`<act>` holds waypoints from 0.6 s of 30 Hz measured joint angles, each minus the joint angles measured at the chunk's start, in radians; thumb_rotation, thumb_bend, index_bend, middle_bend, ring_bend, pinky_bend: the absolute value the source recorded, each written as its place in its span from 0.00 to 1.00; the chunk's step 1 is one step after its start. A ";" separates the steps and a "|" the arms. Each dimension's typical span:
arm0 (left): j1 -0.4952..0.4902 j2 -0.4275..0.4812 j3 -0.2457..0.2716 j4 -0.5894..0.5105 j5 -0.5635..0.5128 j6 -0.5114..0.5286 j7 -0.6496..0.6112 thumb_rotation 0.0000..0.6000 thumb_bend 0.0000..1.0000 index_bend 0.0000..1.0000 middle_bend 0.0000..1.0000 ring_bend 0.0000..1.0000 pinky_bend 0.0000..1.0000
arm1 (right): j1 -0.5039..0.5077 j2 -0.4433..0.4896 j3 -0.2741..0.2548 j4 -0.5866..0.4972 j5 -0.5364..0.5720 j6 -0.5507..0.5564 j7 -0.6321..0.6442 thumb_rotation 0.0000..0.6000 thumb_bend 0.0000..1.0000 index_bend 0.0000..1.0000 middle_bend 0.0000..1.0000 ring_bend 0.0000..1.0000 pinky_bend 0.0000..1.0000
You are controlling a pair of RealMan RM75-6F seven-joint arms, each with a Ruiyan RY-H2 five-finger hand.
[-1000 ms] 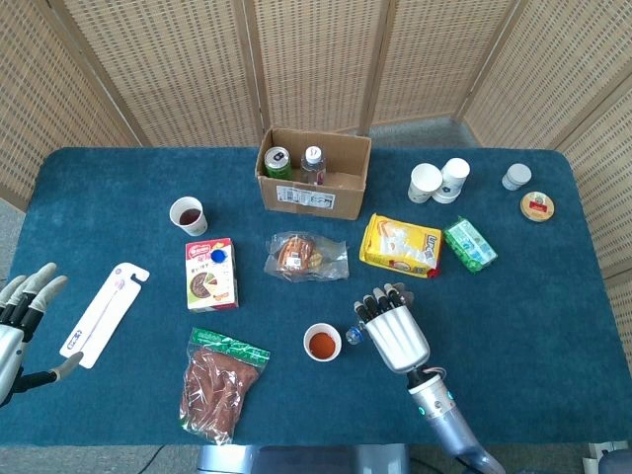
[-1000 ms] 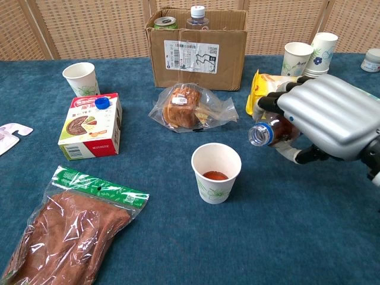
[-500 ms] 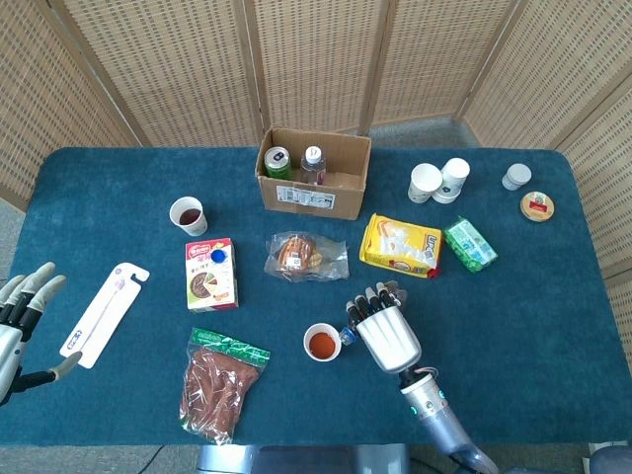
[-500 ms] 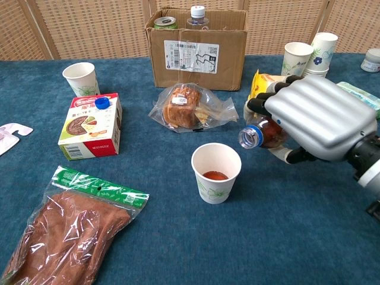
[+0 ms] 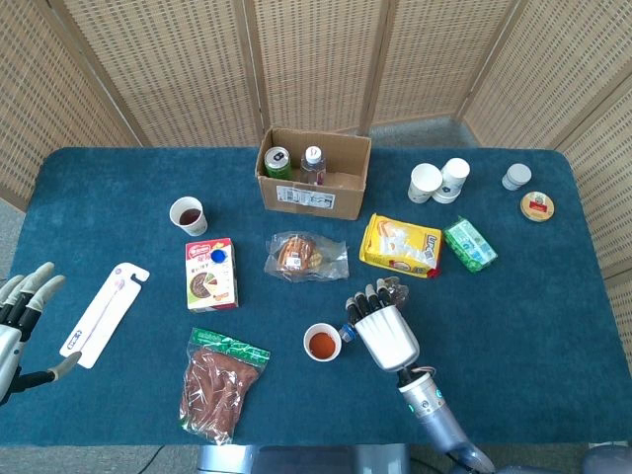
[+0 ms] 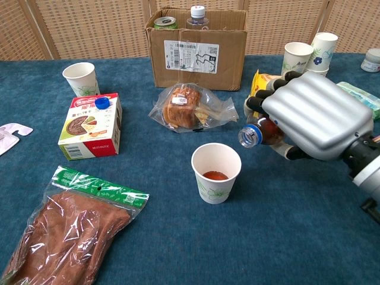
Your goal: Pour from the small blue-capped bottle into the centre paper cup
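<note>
The centre paper cup (image 6: pixel 216 172) (image 5: pixel 322 343) stands upright with reddish-brown liquid in its bottom. My right hand (image 6: pixel 314 116) (image 5: pixel 385 329) grips the small bottle (image 6: pixel 259 133) (image 5: pixel 348 332), lying roughly level with its open, uncapped mouth pointing left, just right of and above the cup's rim. No stream shows. A blue cap (image 6: pixel 102 103) lies on the snack box (image 6: pixel 91 126). My left hand (image 5: pixel 22 306) hangs open at the table's far left edge, out of the chest view.
A cardboard box (image 6: pixel 196 47) with a can and a bottle stands at the back. A bagged pastry (image 6: pixel 190 107), yellow snack bag (image 5: pixel 400 245), brown packet (image 6: pixel 59 228), toothbrush pack (image 5: pixel 104 314), another filled cup (image 5: pixel 188 215) and stacked cups (image 5: pixel 440 181) lie around.
My right hand moved the bottle only slightly left toward the centre cup, its mouth already close to the rim. The left hand stayed put.
</note>
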 measured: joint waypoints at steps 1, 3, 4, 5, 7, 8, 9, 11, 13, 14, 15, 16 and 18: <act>0.000 0.000 0.000 0.000 0.000 0.000 0.001 1.00 0.25 0.00 0.00 0.00 0.00 | -0.001 -0.003 0.000 0.002 -0.001 0.003 -0.010 1.00 0.90 0.46 0.60 0.29 0.77; -0.001 -0.001 0.000 -0.001 0.000 -0.001 0.001 1.00 0.25 0.00 0.00 0.00 0.00 | -0.004 -0.006 -0.001 0.003 0.000 0.004 -0.021 1.00 0.90 0.46 0.60 0.29 0.77; -0.001 -0.001 0.000 -0.001 0.001 -0.002 0.002 1.00 0.25 0.00 0.00 0.00 0.00 | -0.005 -0.007 -0.001 0.002 0.001 0.004 -0.026 1.00 0.90 0.46 0.60 0.29 0.77; -0.001 -0.001 0.000 -0.001 0.001 -0.002 0.002 1.00 0.25 0.00 0.00 0.00 0.00 | -0.006 -0.008 -0.001 0.001 0.002 0.004 -0.030 1.00 0.90 0.46 0.60 0.29 0.77; -0.001 0.000 0.001 -0.002 0.002 -0.003 0.003 1.00 0.25 0.00 0.00 0.00 0.00 | -0.007 -0.010 -0.002 0.000 0.002 0.004 -0.038 1.00 0.90 0.46 0.60 0.29 0.77; -0.001 -0.001 0.001 -0.002 0.003 -0.003 0.004 1.00 0.25 0.00 0.00 0.00 0.00 | -0.008 -0.011 -0.003 -0.002 0.003 0.004 -0.042 1.00 0.90 0.46 0.60 0.29 0.77; -0.001 -0.001 0.001 -0.002 0.003 -0.003 0.004 1.00 0.25 0.00 0.00 0.00 0.00 | -0.009 -0.012 -0.004 -0.003 0.003 0.005 -0.045 1.00 0.90 0.46 0.60 0.29 0.77; 0.000 0.000 0.002 -0.001 0.004 -0.001 0.002 1.00 0.25 0.00 0.00 0.00 0.00 | -0.010 -0.013 -0.006 -0.003 -0.001 0.007 -0.050 1.00 0.90 0.46 0.60 0.29 0.77; 0.000 0.000 0.001 -0.001 0.004 -0.001 0.002 1.00 0.25 0.00 0.00 0.00 0.00 | -0.011 -0.014 -0.007 -0.003 -0.004 0.009 -0.054 1.00 0.90 0.46 0.60 0.29 0.77; 0.000 0.000 0.002 0.000 0.004 -0.001 0.001 1.00 0.25 0.00 0.00 0.00 0.00 | -0.012 -0.015 -0.008 -0.002 -0.005 0.010 -0.056 1.00 0.90 0.46 0.60 0.29 0.77; 0.000 0.000 0.002 0.000 0.003 -0.001 0.000 1.00 0.25 0.00 0.00 0.00 0.00 | -0.013 -0.016 -0.008 -0.001 -0.006 0.012 -0.059 1.00 0.90 0.46 0.60 0.29 0.77; 0.000 0.000 0.002 0.000 0.004 -0.001 -0.001 1.00 0.25 0.00 0.00 0.00 0.00 | -0.014 -0.018 -0.009 -0.001 -0.006 0.013 -0.063 1.00 0.90 0.46 0.60 0.29 0.77; 0.000 0.000 0.002 0.000 0.004 0.000 -0.001 1.00 0.25 0.00 0.00 0.00 0.00 | -0.015 -0.020 -0.009 -0.001 -0.007 0.014 -0.067 1.00 0.90 0.46 0.60 0.29 0.77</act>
